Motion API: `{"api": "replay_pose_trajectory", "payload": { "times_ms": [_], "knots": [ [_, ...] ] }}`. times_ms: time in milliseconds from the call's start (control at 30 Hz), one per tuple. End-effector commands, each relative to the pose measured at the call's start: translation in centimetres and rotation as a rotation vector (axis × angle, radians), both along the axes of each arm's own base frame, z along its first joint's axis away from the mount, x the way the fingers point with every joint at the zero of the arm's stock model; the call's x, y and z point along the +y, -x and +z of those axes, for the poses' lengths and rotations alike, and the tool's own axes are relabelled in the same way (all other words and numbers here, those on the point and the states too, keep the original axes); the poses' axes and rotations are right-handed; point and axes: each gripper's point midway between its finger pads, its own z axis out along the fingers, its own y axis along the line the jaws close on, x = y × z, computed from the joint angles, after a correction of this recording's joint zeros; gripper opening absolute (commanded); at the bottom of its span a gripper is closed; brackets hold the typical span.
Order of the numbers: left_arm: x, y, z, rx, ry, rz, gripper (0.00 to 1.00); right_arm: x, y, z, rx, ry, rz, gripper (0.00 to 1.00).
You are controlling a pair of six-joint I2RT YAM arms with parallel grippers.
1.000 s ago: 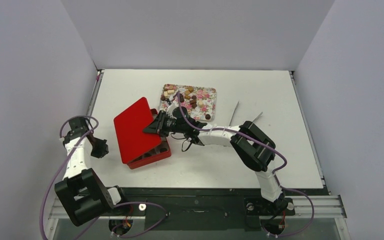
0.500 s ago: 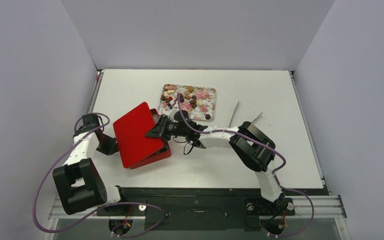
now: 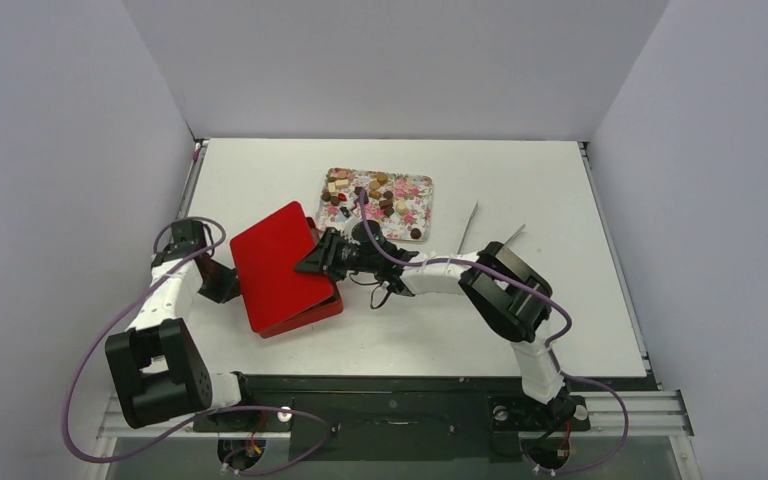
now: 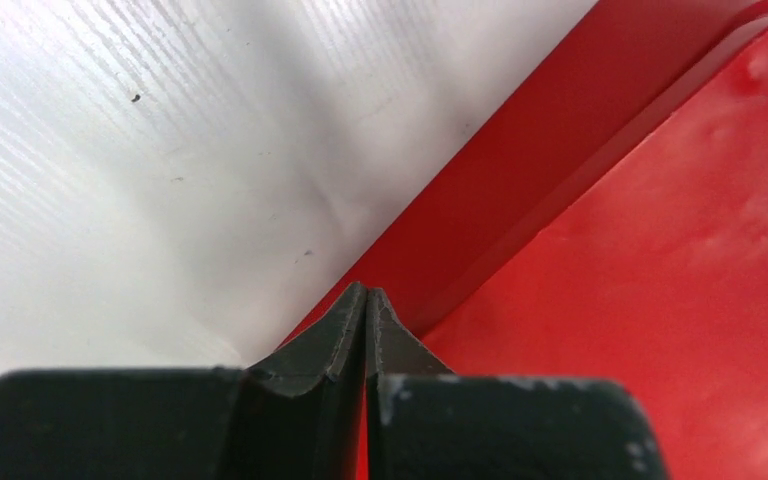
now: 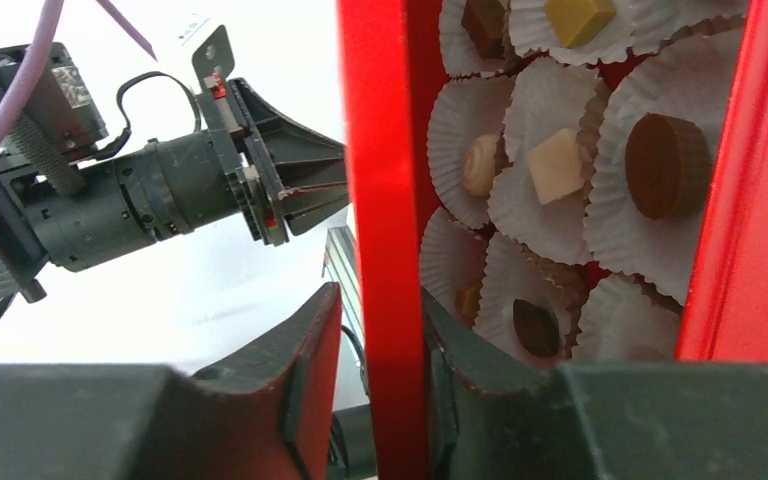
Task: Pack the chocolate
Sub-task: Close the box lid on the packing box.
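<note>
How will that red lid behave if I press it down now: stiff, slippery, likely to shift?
The red lid looks like thin, glossy sheet, dimpled in the left wrist view, so it probably flexes and may slip between the fingers of the right gripper. The box sits on smooth table; it could slide, though the shut left gripper may brace it.

High rear overview downward; two wrist close-ups, all on red lid (image 3: pixel 278 262)
</note>
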Motion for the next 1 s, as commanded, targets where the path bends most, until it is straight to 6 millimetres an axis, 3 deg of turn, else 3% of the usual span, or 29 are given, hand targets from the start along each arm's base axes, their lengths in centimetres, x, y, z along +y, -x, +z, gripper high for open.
{"api": "replay_pose_trajectory", "payload": {
  "times_ms": [0,233,500,967],
  "knots": [
    [0.0,-2.1,2.0,-0.069,-0.004,-0.009,0.00,-0.4,-0.7,3.2,-0.068,-0.058,-0.024,0.31],
    [-0.3,-2.9,2.5,-0.082,-0.001,-0.023,0.00,-1.6,-1.4,3.4,-0.070,-0.038,-0.044,0.48],
    [-0.7,-3.5,2.7,-0.080,0.001,-0.041,0.00,-3.6,-2.9,3.7,-0.092,0.013,-0.086,0.57],
    [-0.9,-3.9,3.1,-0.093,0.002,-0.059,0.00,-7.0,-5.0,2.3,-0.095,0.097,-0.148,0.65]
  ]
}}
